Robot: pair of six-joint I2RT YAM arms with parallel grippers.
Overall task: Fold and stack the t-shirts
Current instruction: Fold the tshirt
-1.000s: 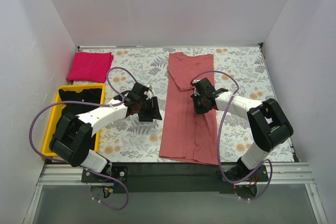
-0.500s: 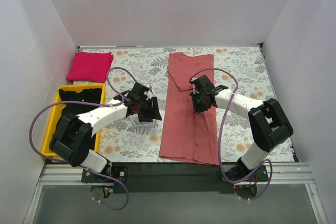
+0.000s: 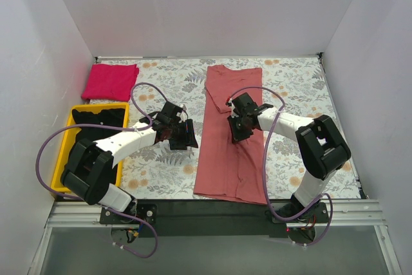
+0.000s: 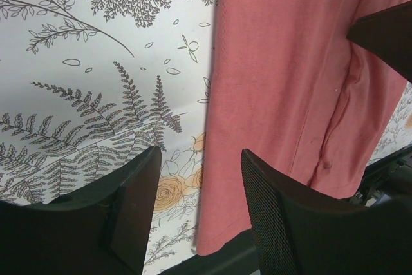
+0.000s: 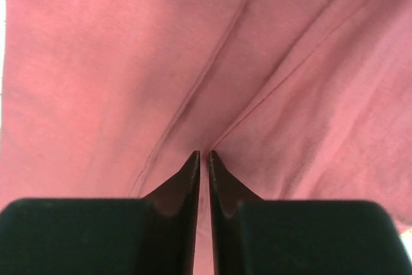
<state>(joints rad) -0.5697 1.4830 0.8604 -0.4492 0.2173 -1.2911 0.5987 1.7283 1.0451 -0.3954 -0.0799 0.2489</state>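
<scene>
The dusty salmon-red t-shirt (image 3: 224, 159) lies as a long strip on the floral table, partly folded lengthwise. My right gripper (image 3: 237, 128) is over its middle and shut on a pinch of its fabric; in the right wrist view the gripper (image 5: 204, 154) has cloth between its tips, with creases running out across the shirt (image 5: 122, 62). My left gripper (image 3: 187, 135) is open and empty just left of the shirt's left edge; in the left wrist view the gripper (image 4: 199, 159) hovers over the table beside the shirt (image 4: 283, 62). The magenta-pink t-shirt (image 3: 109, 81) lies folded at the back left.
A yellow bin (image 3: 63, 154) at the left edge holds a black t-shirt (image 3: 98, 119). White walls close in the table on three sides. The table's front edge (image 4: 225, 249) is near the shirt's hem.
My right gripper has moved a little to the left with the pinched salmon fabric, dragging the fold inward. The left gripper has barely moved.
</scene>
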